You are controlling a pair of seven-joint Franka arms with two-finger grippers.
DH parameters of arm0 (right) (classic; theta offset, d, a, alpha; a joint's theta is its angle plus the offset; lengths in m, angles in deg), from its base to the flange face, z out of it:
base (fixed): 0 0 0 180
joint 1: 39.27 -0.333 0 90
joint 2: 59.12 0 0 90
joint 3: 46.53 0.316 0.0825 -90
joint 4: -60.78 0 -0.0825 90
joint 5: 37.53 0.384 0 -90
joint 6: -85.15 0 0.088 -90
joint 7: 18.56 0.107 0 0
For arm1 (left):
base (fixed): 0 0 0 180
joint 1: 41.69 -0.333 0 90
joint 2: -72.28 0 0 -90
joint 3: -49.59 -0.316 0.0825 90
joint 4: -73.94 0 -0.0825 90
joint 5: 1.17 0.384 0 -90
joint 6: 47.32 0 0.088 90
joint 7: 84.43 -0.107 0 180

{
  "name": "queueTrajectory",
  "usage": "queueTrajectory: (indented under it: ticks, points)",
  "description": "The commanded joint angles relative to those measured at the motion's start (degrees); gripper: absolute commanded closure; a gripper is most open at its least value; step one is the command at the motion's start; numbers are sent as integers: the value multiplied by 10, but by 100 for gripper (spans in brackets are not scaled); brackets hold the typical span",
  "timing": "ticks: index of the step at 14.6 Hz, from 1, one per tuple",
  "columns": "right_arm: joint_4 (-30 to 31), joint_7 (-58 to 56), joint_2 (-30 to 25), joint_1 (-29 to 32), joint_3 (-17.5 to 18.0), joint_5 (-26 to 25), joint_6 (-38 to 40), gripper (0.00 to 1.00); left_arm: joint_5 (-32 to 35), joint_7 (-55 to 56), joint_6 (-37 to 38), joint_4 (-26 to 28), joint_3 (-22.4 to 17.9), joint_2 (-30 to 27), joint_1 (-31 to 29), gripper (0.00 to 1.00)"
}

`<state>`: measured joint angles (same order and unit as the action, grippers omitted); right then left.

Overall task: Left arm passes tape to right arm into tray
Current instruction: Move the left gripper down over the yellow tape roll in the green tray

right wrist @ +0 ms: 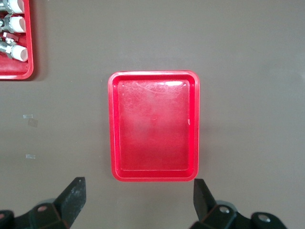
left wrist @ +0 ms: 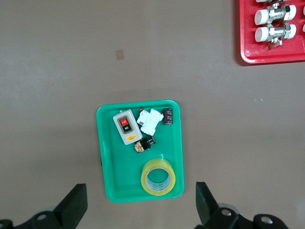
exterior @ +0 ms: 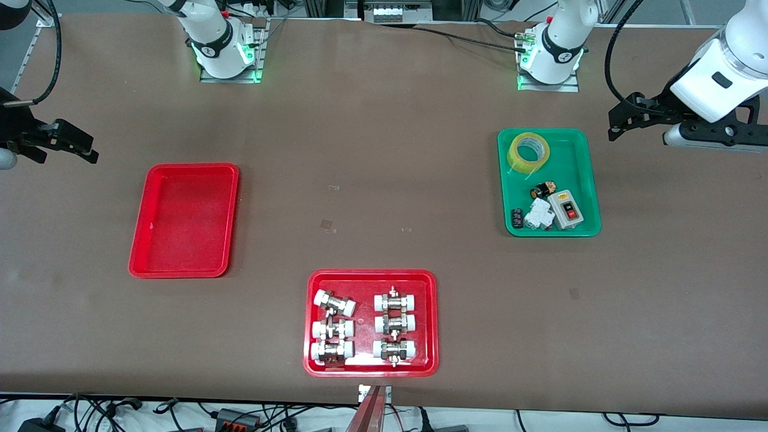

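The wide roll of translucent yellow packing tape [exterior: 528, 152] lies flat in the green plastic tray [exterior: 585, 180], at the end farthest from the front camera. The left tool [left wrist: 140, 207] hangs released, holding nothing, toward the left arm's end of the brown surface [exterior: 384, 150], so that arm is nearer. The right tool [right wrist: 138, 205], also released, waits by the plain red plastic rectangular tray [right wrist: 114, 129], which holds nothing.

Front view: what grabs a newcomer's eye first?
Three bright trays: the plain red tray toward the right arm's end, a green tray toward the left arm's end holding the yellow tape and switch parts, and a red tray of white-capped fittings nearest the camera.
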<state>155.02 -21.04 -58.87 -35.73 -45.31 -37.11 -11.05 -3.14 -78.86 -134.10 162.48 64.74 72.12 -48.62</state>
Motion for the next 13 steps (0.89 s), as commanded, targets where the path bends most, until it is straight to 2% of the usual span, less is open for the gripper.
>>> queueTrajectory:
  ticks: [1,6,8,11,13]
  points:
    - [13,-7,-16,6,6,-2,3,0,7,-1,-1,11,1,-12,-3,0]
    - [12,-6,-16,6,6,-2,4,0,7,-6,27,20,1,-8,-5,0]
    - [12,-5,-15,7,6,0,5,0,2,-7,35,45,1,-1,-5,0]
    - [6,-5,-11,7,6,5,1,0,-2,1,15,170,5,1,6,0]
    - [5,-5,-10,7,6,5,3,0,-14,3,-67,282,11,2,8,0]
